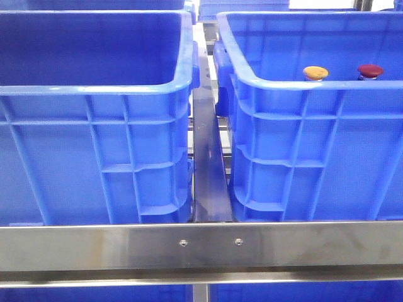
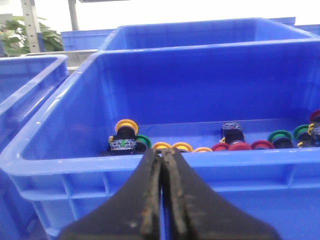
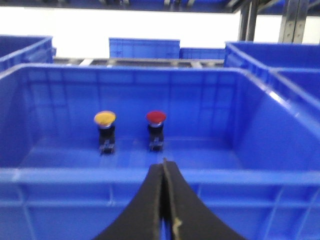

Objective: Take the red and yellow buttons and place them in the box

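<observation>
A yellow-orange button (image 1: 315,73) and a dark red button (image 1: 370,71) stand upright side by side inside the right blue crate (image 1: 302,85). Only their caps show over its rim in the front view. The right wrist view shows the yellow button (image 3: 105,118) and the red button (image 3: 156,117) on that crate's floor, beyond the near rim (image 3: 75,176). My right gripper (image 3: 163,167) is shut and empty, outside that rim. My left gripper (image 2: 163,152) is shut and empty, outside the near rim of the left crate (image 2: 75,162). Neither gripper shows in the front view.
The left crate (image 1: 94,88) holds several loose yellow (image 2: 126,125), red (image 2: 240,146) and green (image 2: 280,136) buttons along its near wall. A steel rail (image 1: 201,245) runs across the front; a dark bar (image 1: 208,157) lies between the crates. More blue crates stand behind.
</observation>
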